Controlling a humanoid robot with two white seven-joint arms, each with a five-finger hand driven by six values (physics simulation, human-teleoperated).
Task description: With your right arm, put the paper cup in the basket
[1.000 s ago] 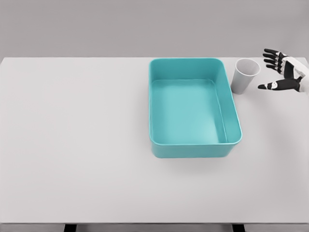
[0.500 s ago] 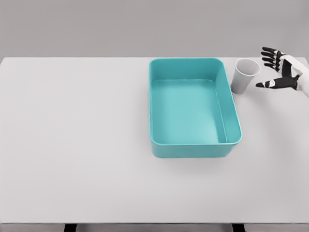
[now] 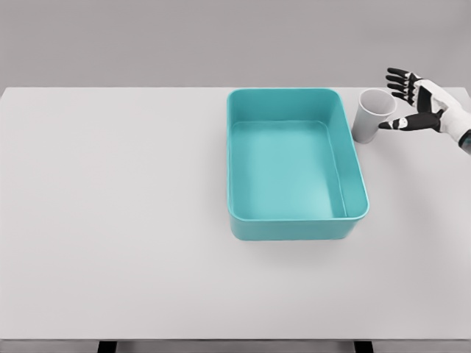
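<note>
I see the paper cup [image 3: 374, 114] standing upright on the white table [image 3: 118, 220], just beside the far right corner of the teal basket [image 3: 294, 228], outside it. My right hand [image 3: 412, 103] comes in from the right edge and sits close to the cup's right side, fingers [image 3: 397, 76] spread wide, thumb pointing at the cup wall. It holds nothing; I cannot tell whether the thumb tip touches the cup.
</note>
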